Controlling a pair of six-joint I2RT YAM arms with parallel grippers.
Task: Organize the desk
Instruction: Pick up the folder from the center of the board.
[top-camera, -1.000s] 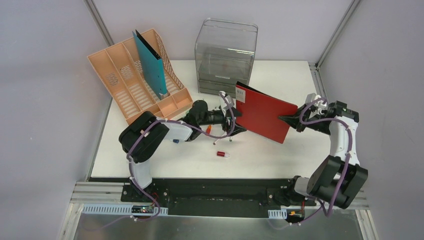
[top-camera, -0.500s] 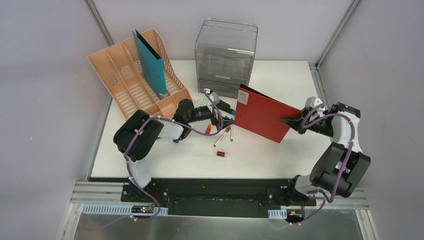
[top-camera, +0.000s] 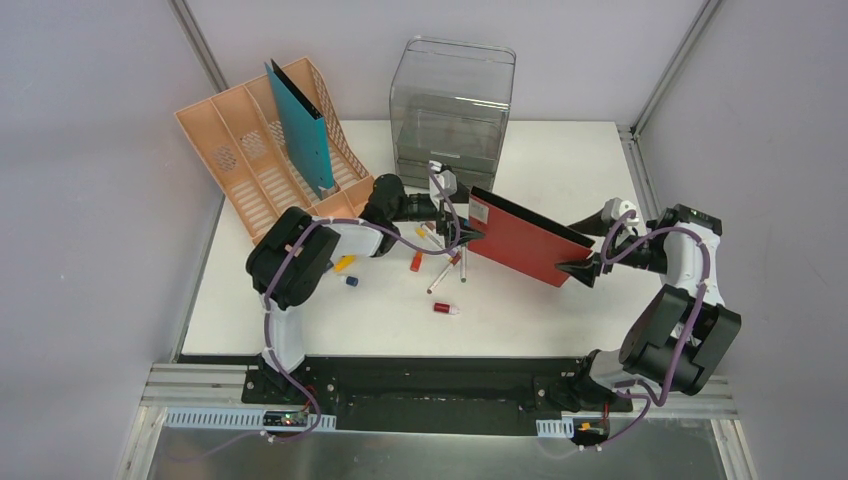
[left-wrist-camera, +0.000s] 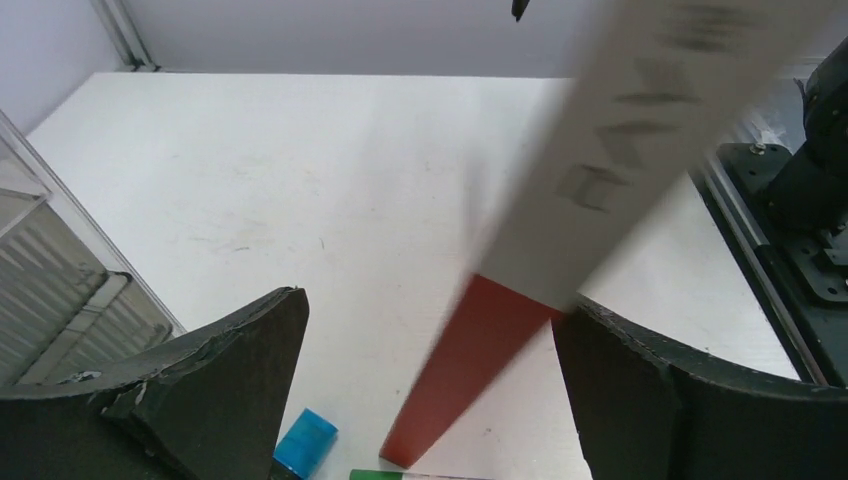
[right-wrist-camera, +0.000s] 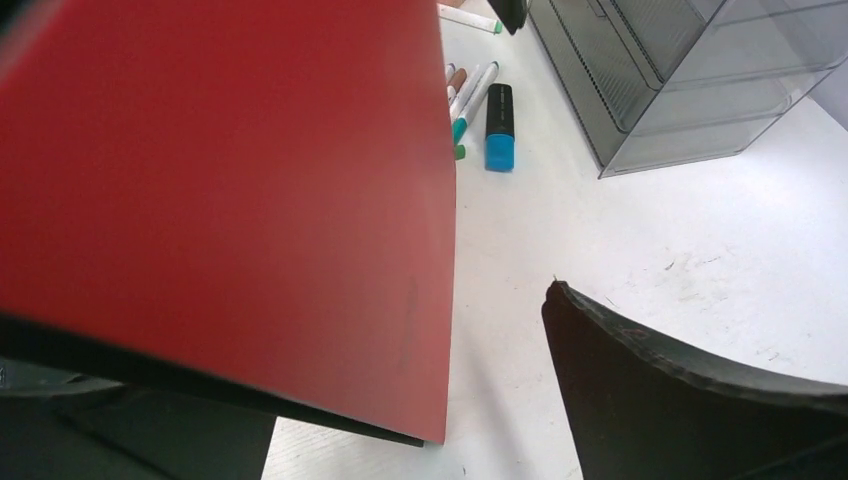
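Folder (top-camera: 520, 240), red, between wide-open left gripper (left-wrist-camera: 430, 310) and wide-open right gripper (top-camera: 578, 248) over desk (top-camera: 560, 150).

Nothing readable with certainty. On the spine of the red binder (top-camera: 520, 240), a white label (left-wrist-camera: 620, 150) printed with grey characters: in the left wrist view smeared by blur, only a few blocky strokes showing, not to be told as letters or numbers. From above, the same print too small to make out. On the red cover in the right wrist view, a faint line of marks near the edge, also illegible.
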